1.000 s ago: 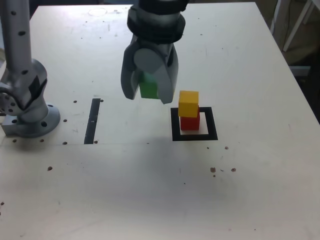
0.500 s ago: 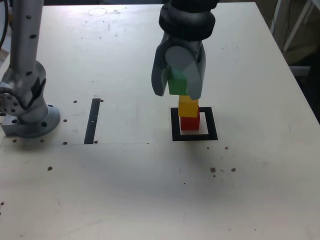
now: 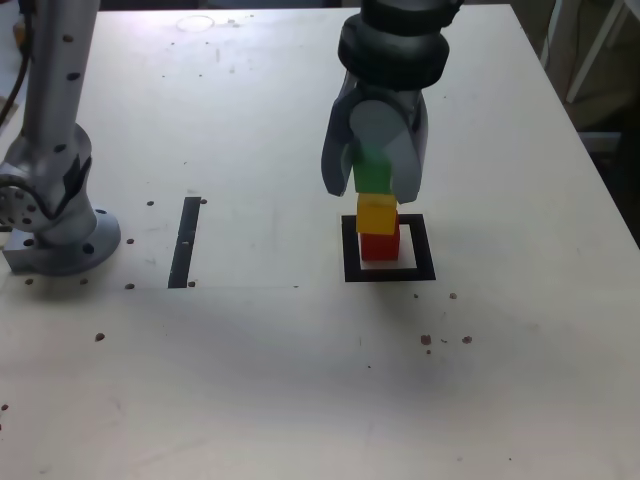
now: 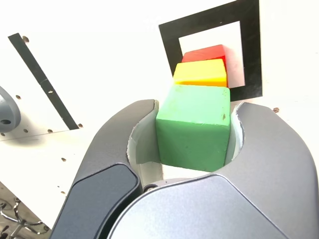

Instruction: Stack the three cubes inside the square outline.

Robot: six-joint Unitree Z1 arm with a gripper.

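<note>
My gripper (image 3: 375, 180) is shut on the green cube (image 3: 374, 174) (image 4: 195, 124), which hangs right above the yellow cube (image 3: 377, 214) (image 4: 201, 73). The yellow cube sits on the red cube (image 3: 379, 245) (image 4: 207, 52) inside the square outline (image 3: 388, 272) (image 4: 207, 20). Whether the green cube touches the yellow one I cannot tell. In the wrist view the grey fingers (image 4: 124, 134) clasp the green cube from both sides, and the stack shows just beyond it.
The arm's grey base (image 3: 55, 225) stands at the exterior view's left. A thin black strip (image 3: 185, 240) (image 4: 42, 79) lies on the white table (image 3: 250, 360) between the base and the square. Small dark specks dot the tabletop.
The gripper has carried the green cube to the exterior view's right, from beside the stack to directly over the yellow cube. The yellow and red cubes have not moved.
</note>
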